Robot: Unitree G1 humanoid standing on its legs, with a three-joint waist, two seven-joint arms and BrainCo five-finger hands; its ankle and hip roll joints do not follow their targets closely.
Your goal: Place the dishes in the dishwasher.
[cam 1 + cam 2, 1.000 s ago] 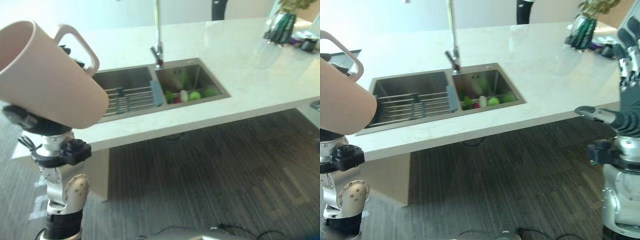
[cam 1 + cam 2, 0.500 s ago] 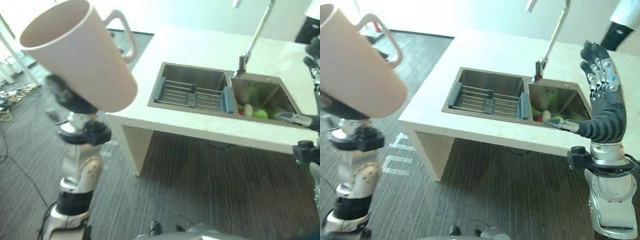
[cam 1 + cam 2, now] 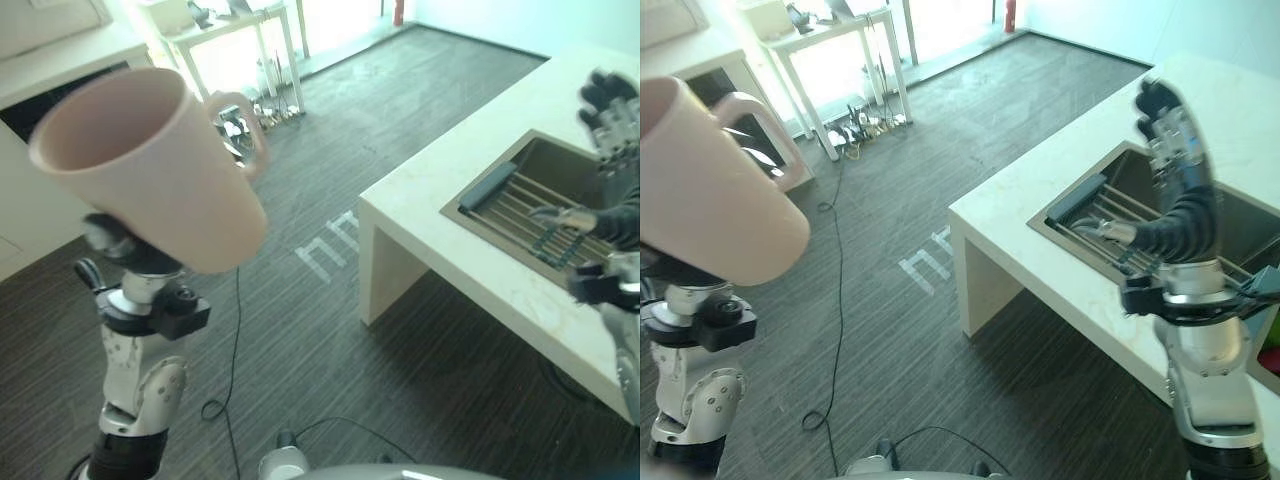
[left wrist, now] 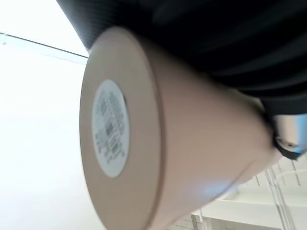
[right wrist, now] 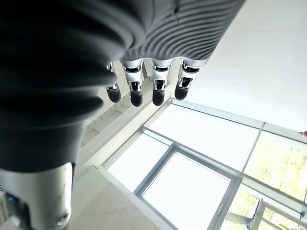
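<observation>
One beige mug [image 3: 150, 170] sits gripped in our left hand [image 3: 110, 235], upper left; our right hand [image 3: 1175, 190] is raised, fingers spread, at right.

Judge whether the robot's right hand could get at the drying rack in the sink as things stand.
Probably yes. The right hand is open, holds nothing and is raised over the counter by the drying rack, with nothing between them.

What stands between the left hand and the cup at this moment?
Nothing visible: the left hand already holds the beige cup aloft over the floor. No dishwasher can be made out here, so that path cannot be judged.
</observation>
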